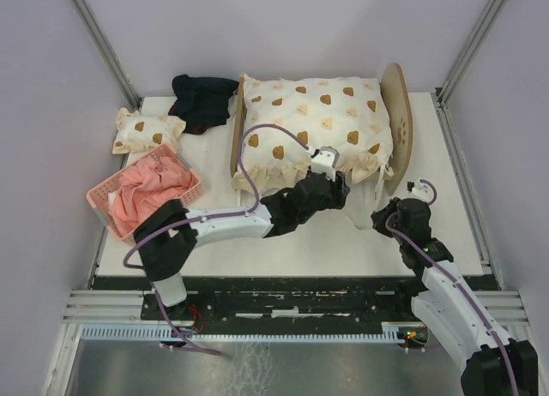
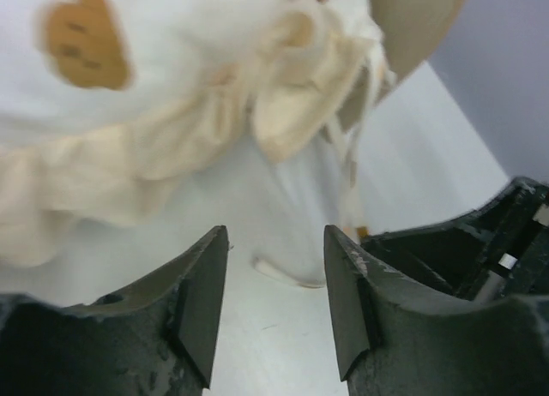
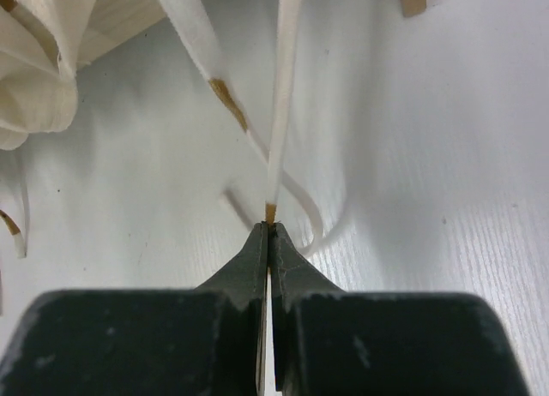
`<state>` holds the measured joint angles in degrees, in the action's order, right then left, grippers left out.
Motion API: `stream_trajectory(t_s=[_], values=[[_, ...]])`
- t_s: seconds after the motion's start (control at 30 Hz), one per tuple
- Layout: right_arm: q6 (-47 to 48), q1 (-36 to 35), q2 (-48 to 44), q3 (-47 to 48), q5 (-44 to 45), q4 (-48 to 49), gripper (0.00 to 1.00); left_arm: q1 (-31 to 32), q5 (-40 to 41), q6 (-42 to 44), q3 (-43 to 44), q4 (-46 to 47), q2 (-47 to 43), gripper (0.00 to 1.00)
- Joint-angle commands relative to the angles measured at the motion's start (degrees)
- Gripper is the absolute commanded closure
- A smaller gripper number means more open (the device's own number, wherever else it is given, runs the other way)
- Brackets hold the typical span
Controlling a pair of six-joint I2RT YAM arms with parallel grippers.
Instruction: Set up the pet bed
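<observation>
The pet bed stands toward the far side of the table, its arched headboard at the right end. A cream bear-print quilt lies over it, the frilled edge spilling past the bed's near side; by my reading the quilt is being dressed and fastened at the near headboard corner, which is why both arms crowd there.

The right end effector is pinched fully closed on the brown-tipped end of a thin cream tie that runs up toward the bed. Holding the tip probably keeps the tie taut and clear of the frame so it can be led round. The left end effector is moving fast, well above the table, just in front of the bed's near edge; its jaws stand well apart with nothing between them, likely ready to take the frill or a second tie.

The overhead view alone gives the layout: a pink basket and a small pillow well to the left of the bed, and a dark cloth beyond its footboard end; it cannot settle either grip. The right wrist view settles the pinch; the left wrist view shows the empty gap and loose ties hanging from the quilt corner.
</observation>
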<state>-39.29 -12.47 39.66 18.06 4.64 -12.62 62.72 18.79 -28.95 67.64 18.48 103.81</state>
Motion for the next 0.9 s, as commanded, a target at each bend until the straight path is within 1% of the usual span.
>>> stream_trajectory(t_s=[0.0, 0.07, 0.1, 0.13, 0.23, 0.3, 0.43, 0.5, 0.63, 0.77, 0.87], values=[[1.59, -0.02, -1.15, -1.59, -2.78, 2.43, 0.98, -0.59, 17.03, 6.84, -0.78, -15.27, -11.58, 0.42], [2.17, -0.01, -0.64, -1.63, -3.93, 2.88, 0.98, -1.71, 21.92, 8.68, -0.24, -22.96, -14.04, 0.39], [2.04, 0.01, -0.37, -1.63, -4.74, 3.13, 0.98, -2.64, 23.44, 9.32, -0.07, -27.75, -15.17, 0.39], [1.6, -0.01, -0.22, -1.7, -5.76, 3.62, 0.98, -4.14, 24.41, 9.98, -0.28, -30.13, -16.56, 0.38], [1.09, -0.05, 0.21, -1.9, -7.5, 4.91, 0.98, -10.76, 22.88, 11.34, -2.38, -33.69, -20.87, 0.38], [1.22, -0.02, 0.35, -1.6, -7.79, 4.81, 0.98, -15.81, 20.19, 11.96, -3.72, -33.96, -24.11, 0.38], [0.64, -0.05, 0.36, -1.67, -9.16, 5.63, 0.98, -22.1, 18.98, 14.78, -5.68, -32.16, -26.88, 0.38], [0.85, -0.01, 0.57, -1.63, -9.55, 5.48, 0.98, -25.25, 17.64, 15.46, -5.68, -32.16, -26.29, 0.39], [0.95, -0.04, 0.68, -1.81, -10.46, 5.62, 0.98, -28.99, 15.06, 15.87, -5.21, -32.37, -23.44, 0.4], [0.99, -0.03, 0.52, -2.19, -10.79, 5.49, 0.98, -32.14, 15.26, 15.34, -4.38, -33.01, -20.47, 0.4], [0.97, -0.03, 0.54, -2.43, -10.62, 5.66, 0.98, -34.32, 11.06, 15.45, -5.12, -31.3, -19.41, 0.41]])
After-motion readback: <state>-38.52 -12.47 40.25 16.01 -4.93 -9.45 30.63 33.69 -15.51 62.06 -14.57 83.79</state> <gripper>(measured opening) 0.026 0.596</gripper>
